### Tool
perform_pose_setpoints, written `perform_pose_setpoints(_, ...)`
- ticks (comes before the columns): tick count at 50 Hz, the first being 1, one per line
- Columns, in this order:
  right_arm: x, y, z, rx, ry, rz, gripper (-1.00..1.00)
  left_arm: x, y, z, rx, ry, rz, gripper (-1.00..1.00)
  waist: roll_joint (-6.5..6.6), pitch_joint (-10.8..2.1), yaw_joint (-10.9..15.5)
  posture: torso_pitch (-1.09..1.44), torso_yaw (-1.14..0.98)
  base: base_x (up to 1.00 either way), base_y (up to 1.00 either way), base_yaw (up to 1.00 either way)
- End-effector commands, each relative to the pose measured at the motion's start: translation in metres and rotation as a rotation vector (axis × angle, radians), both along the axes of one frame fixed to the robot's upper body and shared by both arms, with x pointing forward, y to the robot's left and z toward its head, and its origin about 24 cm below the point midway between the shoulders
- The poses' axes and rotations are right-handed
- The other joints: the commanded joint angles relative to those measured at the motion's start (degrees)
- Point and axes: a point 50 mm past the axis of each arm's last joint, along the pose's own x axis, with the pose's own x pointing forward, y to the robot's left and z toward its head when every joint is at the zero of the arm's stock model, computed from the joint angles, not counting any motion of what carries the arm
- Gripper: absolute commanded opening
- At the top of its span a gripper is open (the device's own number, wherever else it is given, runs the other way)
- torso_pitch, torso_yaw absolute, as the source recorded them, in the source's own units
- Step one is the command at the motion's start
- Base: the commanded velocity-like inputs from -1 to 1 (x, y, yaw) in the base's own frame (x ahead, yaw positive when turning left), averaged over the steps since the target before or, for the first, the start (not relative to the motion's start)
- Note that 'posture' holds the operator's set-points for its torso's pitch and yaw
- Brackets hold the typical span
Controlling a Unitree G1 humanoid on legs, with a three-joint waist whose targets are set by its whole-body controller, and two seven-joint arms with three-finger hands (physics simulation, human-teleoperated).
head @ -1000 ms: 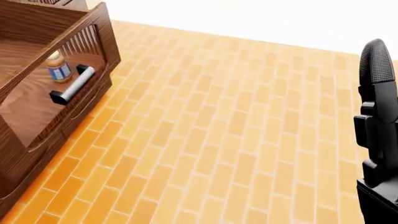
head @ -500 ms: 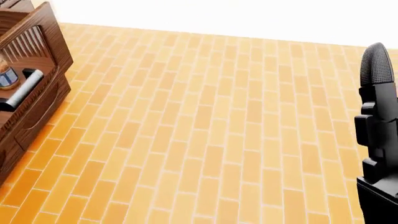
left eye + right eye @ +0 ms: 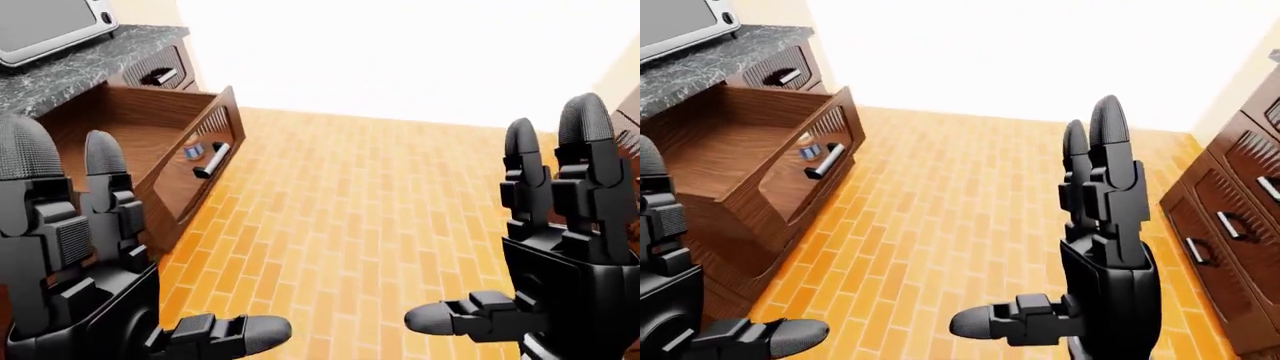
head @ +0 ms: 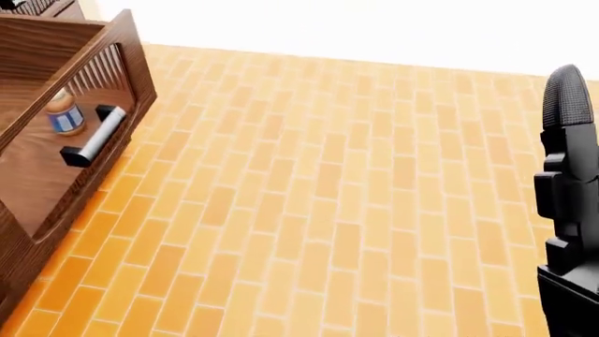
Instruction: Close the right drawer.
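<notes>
The right drawer stands pulled far out of the wooden cabinet at the left of the left-eye view, its inside bare. Its front panel carries a silver bar handle. A small jar with a blue label shows at the panel beside the handle. My left hand is raised at the lower left, fingers spread upward, open and holding nothing, just left of the drawer's near corner. My right hand is raised over the brick floor, open, well to the right of the drawer.
A microwave sits on the grey stone counter above the drawer, with a closed drawer further up the view. Dark wooden cabinets with bar handles line the right edge. Orange brick floor spreads between them.
The whole head view has shifted: the drawer slid toward the left edge, then came back into the picture, so the camera has turned. My right hand stays at the right edge.
</notes>
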Motion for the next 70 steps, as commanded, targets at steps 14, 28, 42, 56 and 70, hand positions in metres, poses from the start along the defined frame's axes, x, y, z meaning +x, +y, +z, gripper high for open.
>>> perform_pose_setpoints(14,-0.0083,0.0013,0.0103,-0.003,-0.080,0.004,1.00,-0.0070,-0.0012,0.0082,0.005,-0.065,-0.005,1.00,-4.99,0.15,-1.0,0.00,0.00,0.00,0.20,0.00)
perform_pose_setpoints(28,-0.0069,0.0019,0.0101,-0.004,-0.074,0.007,1.00,-0.0068,-0.0021,0.0081,0.005,-0.063,-0.009,1.00,0.73,-0.12,-0.1,0.00,0.00,0.00,0.36,0.00)
perform_pose_setpoints(42,-0.0063,0.0018,0.0087,-0.007,-0.068,0.003,1.00,-0.0069,-0.0022,0.0077,0.002,-0.059,-0.014,1.00,-4.71,0.10,-1.0,0.00,0.00,0.00,0.26,0.00)
perform_pose_setpoints(56,-0.0054,0.0020,0.0084,-0.007,-0.059,-0.001,1.00,-0.0071,-0.0018,0.0076,-0.001,-0.059,-0.015,1.00,0.89,-0.14,0.0,0.00,0.00,0.00,0.26,0.00)
perform_pose_setpoints(70,-0.0036,0.0019,0.0069,-0.011,-0.051,-0.007,1.00,-0.0071,-0.0023,0.0074,0.004,-0.058,-0.015,1.00,-4.41,-0.38,-0.9,0.00,0.00,0.00,0.25,0.00)
